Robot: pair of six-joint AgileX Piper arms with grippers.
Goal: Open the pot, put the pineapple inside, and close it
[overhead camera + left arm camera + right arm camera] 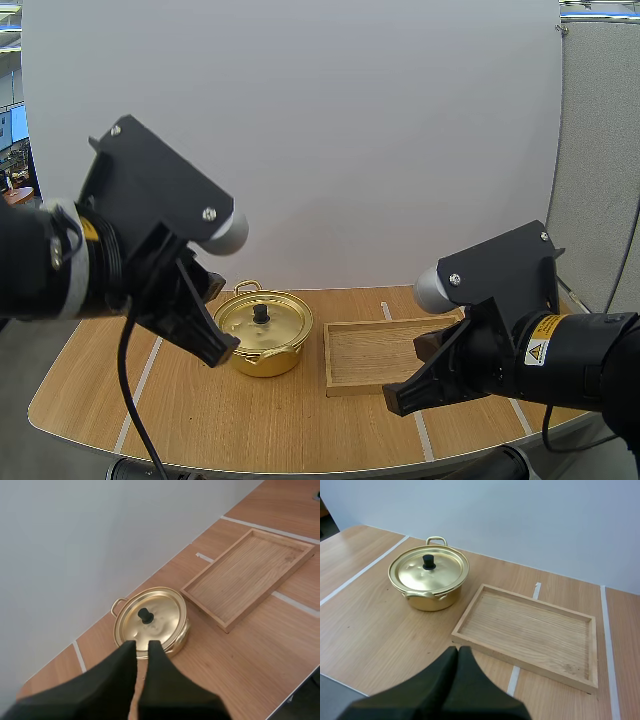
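High view: L gripper (222,352) hangs above the table (200,410) just left of the gold pot (268,350), tips angled down toward its near rim. Pot sits mid-table w/ lid (282,318) on and black knob (261,313) at lid centre. Wooden tray (365,355) lies just right of pot, close but not touching. R gripper (397,398) hovers over the tray's front right part. L wrist view: L gripper (143,647) fingers nearly together, only a thin slit btw them, nothing held; tips point at the near edge of pot (183,632). Lid (162,610) seated flat, knob (145,615) upright. Tray (250,567) beside pot w/ a strip of bare table (240,655) btw them. R wrist view: R gripper (458,651) closed into one dark wedge, nothing in it, above the table (370,615) by the tray (530,630) front rim. Pot (427,600) stands beyond, just off the tray's corner, lid (447,572) on, knob (428,561) up.
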